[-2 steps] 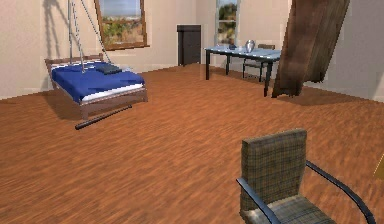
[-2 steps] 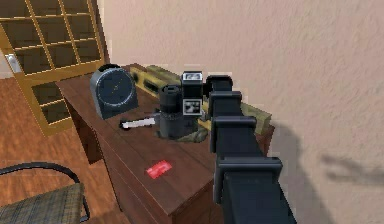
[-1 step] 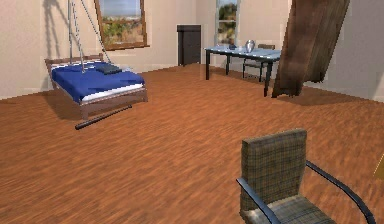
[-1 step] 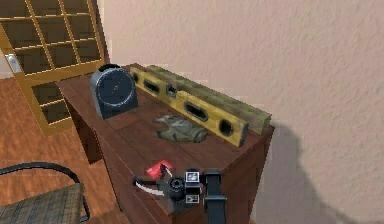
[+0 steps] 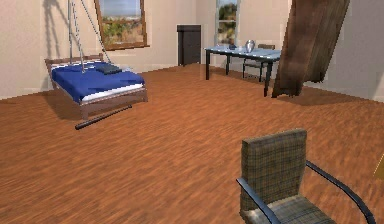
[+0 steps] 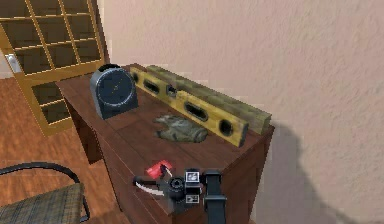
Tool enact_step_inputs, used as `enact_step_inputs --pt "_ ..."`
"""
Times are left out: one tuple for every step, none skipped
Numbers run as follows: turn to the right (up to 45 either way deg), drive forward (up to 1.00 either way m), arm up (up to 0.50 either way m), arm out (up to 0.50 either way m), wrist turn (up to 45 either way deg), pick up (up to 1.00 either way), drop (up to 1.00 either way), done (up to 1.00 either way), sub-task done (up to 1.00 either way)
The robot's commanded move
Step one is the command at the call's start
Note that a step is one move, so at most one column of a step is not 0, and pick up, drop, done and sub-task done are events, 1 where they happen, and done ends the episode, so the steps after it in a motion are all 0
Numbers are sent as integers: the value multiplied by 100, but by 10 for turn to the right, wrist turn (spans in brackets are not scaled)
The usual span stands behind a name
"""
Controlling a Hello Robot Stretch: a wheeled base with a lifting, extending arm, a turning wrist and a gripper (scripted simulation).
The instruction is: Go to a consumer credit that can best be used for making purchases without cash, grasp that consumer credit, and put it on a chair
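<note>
Jaws reach across the worktop (image 6: pixel 235 165) toward a small red thing (image 6: pixel 157 171) — likely the card; whether they hold it I cannot tell — chair (image 6: pixel 45 200) stands near, ready.

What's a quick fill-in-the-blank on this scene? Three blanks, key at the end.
1. In the forward view, the hanging bed has a ____ mattress.
2. In the arm side view, the round dark device stands on the wooden dresser by the ____ end of the yellow level.
3. The small thing lying by the gripper on the dresser is ____ in colour.

Missing words: blue; left; red.
</note>
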Motion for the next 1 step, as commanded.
enact_step_inputs --pt "0 0 10 0 0 0 0 0 0"
